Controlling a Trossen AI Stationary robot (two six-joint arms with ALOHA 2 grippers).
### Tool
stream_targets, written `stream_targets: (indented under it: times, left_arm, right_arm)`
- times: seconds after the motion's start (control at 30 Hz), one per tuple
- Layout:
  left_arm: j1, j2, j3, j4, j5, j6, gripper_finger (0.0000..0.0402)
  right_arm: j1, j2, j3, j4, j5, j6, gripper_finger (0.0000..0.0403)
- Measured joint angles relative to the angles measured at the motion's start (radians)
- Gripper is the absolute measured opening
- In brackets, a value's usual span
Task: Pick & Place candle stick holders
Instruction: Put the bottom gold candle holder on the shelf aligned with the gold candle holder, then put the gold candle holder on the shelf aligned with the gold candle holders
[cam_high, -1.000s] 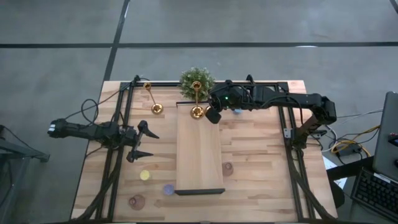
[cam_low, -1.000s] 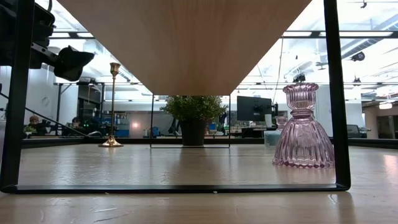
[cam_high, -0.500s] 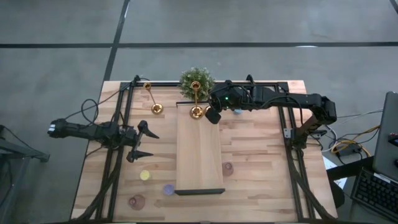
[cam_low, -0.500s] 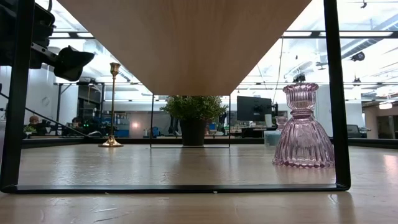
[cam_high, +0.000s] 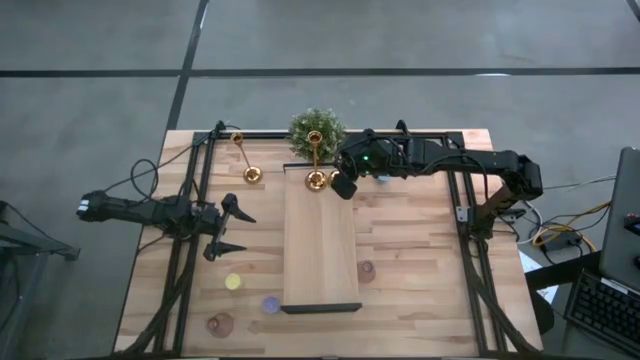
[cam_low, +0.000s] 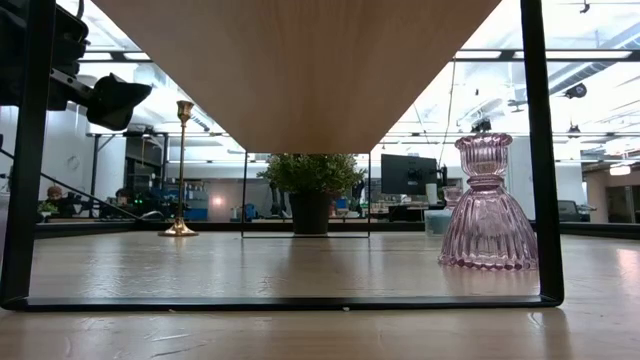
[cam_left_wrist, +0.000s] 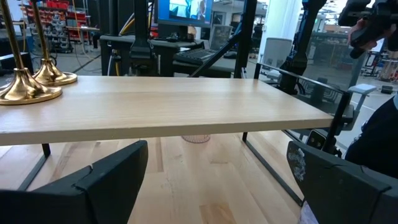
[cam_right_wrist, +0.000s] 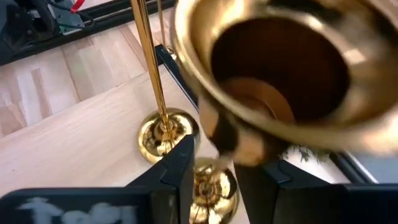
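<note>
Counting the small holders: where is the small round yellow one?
In the high view, the small round yellow holder sits on the table's left side, left of the raised wooden board, beside the small purple holder.

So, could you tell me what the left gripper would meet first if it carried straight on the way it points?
Probably the long side edge of the raised wooden board, which spans the view ahead of the open left gripper. If it passed lower, it would slide underneath; depth is unclear.

Bushy plant (cam_high: 316, 127) behind raised wooden shelf (cam_high: 320, 240); perhaps monitors beyond.
</note>
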Motion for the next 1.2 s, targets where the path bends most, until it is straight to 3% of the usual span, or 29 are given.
stream_targets:
  times: [0.23, 0.47, 0.63, 0.73, 0.83, 1.07, 1.2]
  left_arm:
    - [0.0, 0.0, 0.0, 0.0, -0.001, -0.003, 0.0387]
    - [0.0, 0.0, 0.0, 0.002, -0.149, -0.072, 0.0388]
    - [0.0, 0.0, 0.0, 0.002, -0.175, -0.072, 0.0388]
    - [0.0, 0.0, 0.0, 0.033, -0.174, -0.109, 0.0387]
    - [0.0, 0.0, 0.0, 0.143, -0.17, -0.214, 0.0388]
    - [0.0, 0.0, 0.0, 0.542, -0.198, -0.289, 0.0387]
    - [0.0, 0.0, 0.0, 0.752, -0.198, -0.32, 0.0387]
  right_arm:
    - [0.003, -0.052, 0.0, -0.097, -0.077, 0.012, 0.0129]
    - [0.027, -0.1, 0.0, -0.251, -0.174, 0.017, 0.0131]
    - [0.077, -0.129, -0.012, -0.328, -0.254, 0.019, 0.0107]
    - [0.105, -0.16, -0.041, -0.309, -0.34, 0.03, 0.0066]
    - [0.136, -0.208, -0.078, -0.291, -0.374, 0.046, 0.0019]
    - [0.197, -0.401, -0.248, -0.143, -0.313, 0.124, 0.0009]
    - [0.223, -0.519, -0.376, -0.088, -0.199, 0.269, 0.0008]
